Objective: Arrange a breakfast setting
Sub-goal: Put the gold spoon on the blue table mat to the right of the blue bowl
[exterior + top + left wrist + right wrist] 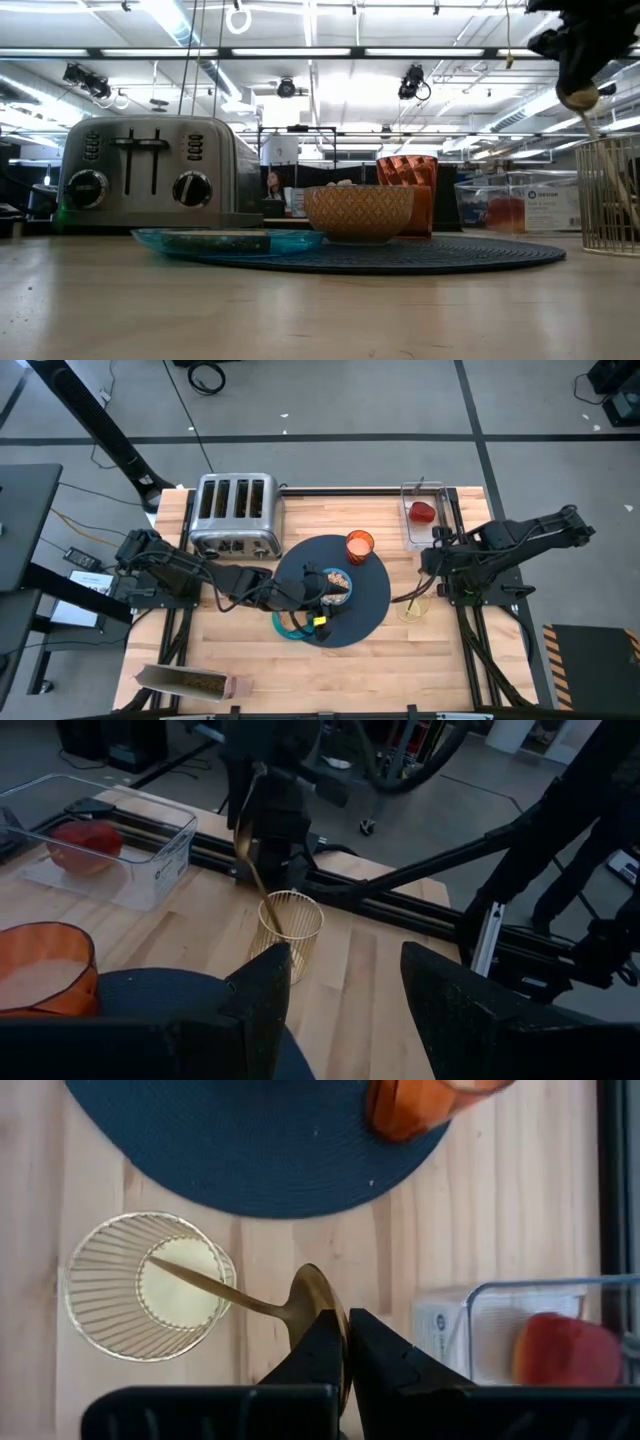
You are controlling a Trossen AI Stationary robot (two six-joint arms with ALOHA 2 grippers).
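Note:
A gold spoon (235, 1298) stands slanted in a gold wire basket (145, 1285) right of the dark-blue mat (365, 595). Its handle end is down inside the basket, and my right gripper (347, 1342) is shut on its bowl end. On the mat stand the cereal bowl (358, 212) and the orange cup (360, 545). The teal plate (225, 241) with the toast lies at the mat's near-left edge. The red fruit (423, 512) lies in a clear box. My left gripper (340, 1000) hovers open above the mat beside the bowl. My right gripper pinches the spoon's bowl end (315, 1292) between its two fingers. The fingers come from above, slanting down. The spoon hangs tilted below them, its handle (190, 1278) reaching down into the wire basket.
A steel toaster (235, 515) stands at the far left of the table. The clear box (425, 515) sits at the far right. A cereal carton (190, 682) lies at the near left edge. Bare wood lies near the front edge, right of the carton.

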